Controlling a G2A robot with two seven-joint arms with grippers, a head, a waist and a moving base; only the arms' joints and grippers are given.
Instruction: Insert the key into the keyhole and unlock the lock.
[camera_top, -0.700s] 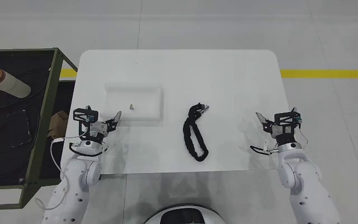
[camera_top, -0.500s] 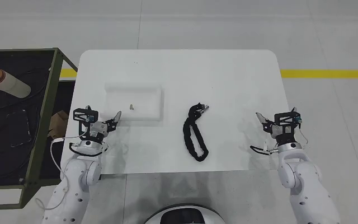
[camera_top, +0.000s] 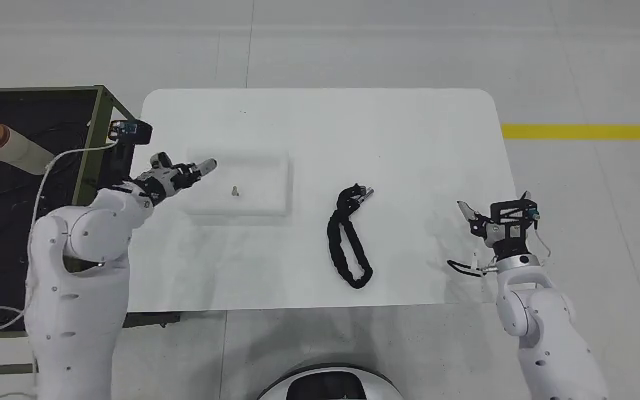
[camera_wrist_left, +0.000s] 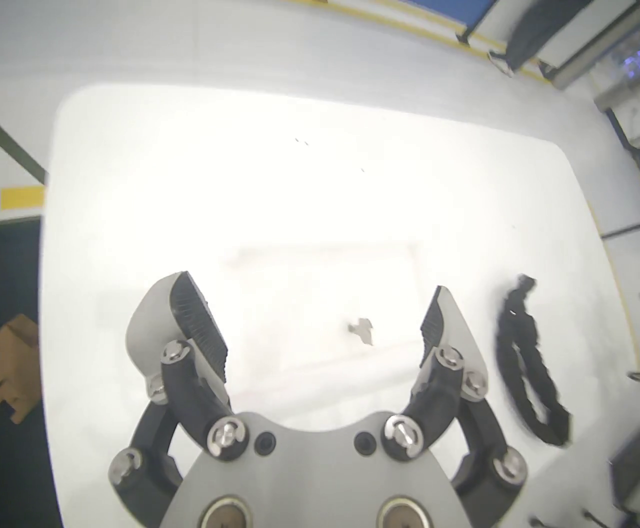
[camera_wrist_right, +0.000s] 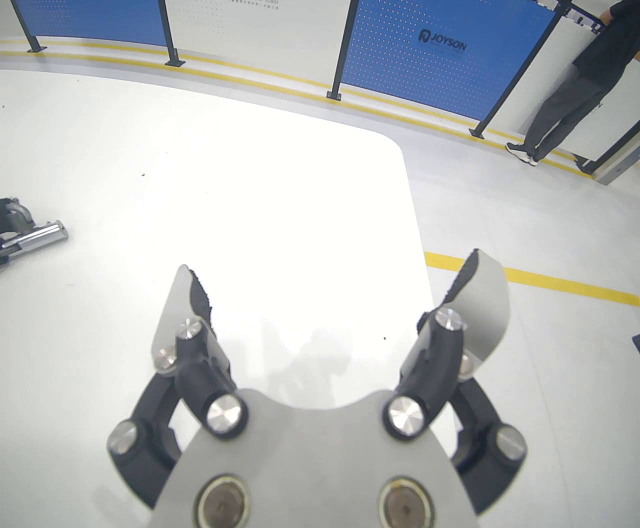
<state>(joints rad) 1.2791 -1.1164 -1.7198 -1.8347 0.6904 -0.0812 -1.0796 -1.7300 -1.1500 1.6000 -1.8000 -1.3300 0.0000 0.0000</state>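
From the top, my left claw (camera_top: 188, 169) hangs over the left end of the white tray (camera_top: 268, 168). Its two fingers are spread wide with nothing in them. The key (camera_top: 234, 190) lies flat in the tray, near my claw but not touching it. The chain lock (camera_top: 348, 240) lies curled on the table (camera_top: 420, 130), right of the tray and apart from it. My right claw (camera_top: 476, 240) sits near the table's right edge, well apart from the lock.

From my left wrist, the left claw (camera_wrist_left: 310, 297) is wide apart. The key (camera_wrist_left: 361, 331) shows in the gap, farther off. The chain lock (camera_wrist_left: 530, 365) lies to the right of the tray.

From my right wrist, the right claw (camera_wrist_right: 330, 267) is spread wide too and holds nothing. The shiny end (camera_wrist_right: 37, 237) of the chain lock pokes in at the edge.

I think the key is tiny, thin, light and hard. It lies flat, so it may slide when I pinch it. I should grab its wide head and leave the toothy end sticking out. The lock looks heavy and floppy, so my right claw should hold its shiny end steady.
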